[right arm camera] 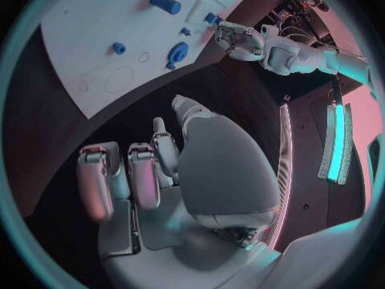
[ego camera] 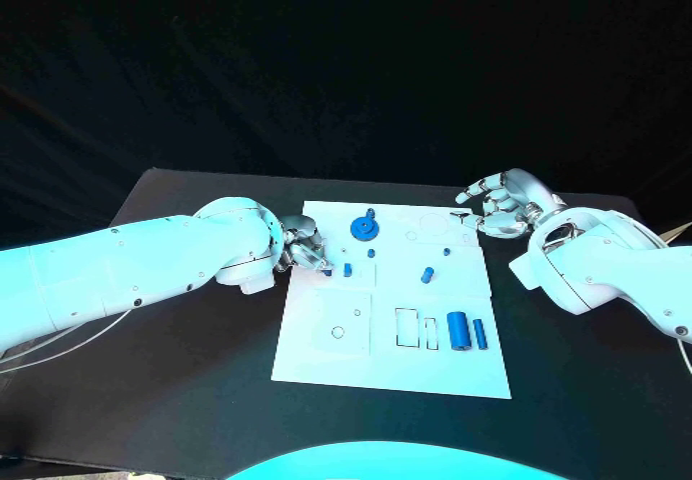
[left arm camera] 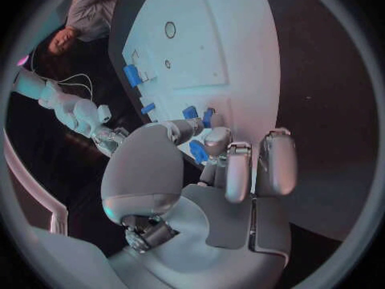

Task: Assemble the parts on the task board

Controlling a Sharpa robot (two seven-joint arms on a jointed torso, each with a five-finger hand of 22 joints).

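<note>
The left hand [ego camera: 306,248] sits at the left edge of the task board [ego camera: 332,350], and in the left wrist view its fingertips [left arm camera: 210,138] look closed round a small blue part [left arm camera: 198,151], holding it clear of the white plate; from the head view I can't confirm the grip. The right hand [ego camera: 502,204] hovers off the board's far right corner, fingers loosely curled and apart, holding nothing. To do this step well, I'd say the left hand should keep the piece square to the board and lower it straight into its seat without nudging the neighbouring small peg [ego camera: 349,268]. The large blue cylinder [ego camera: 457,331] lies near the board's right side, its long axis running near to far, beside a thinner blue bar [ego camera: 480,334] lying parallel. A blue gear [ego camera: 366,227] stands toward the far edge.
</note>
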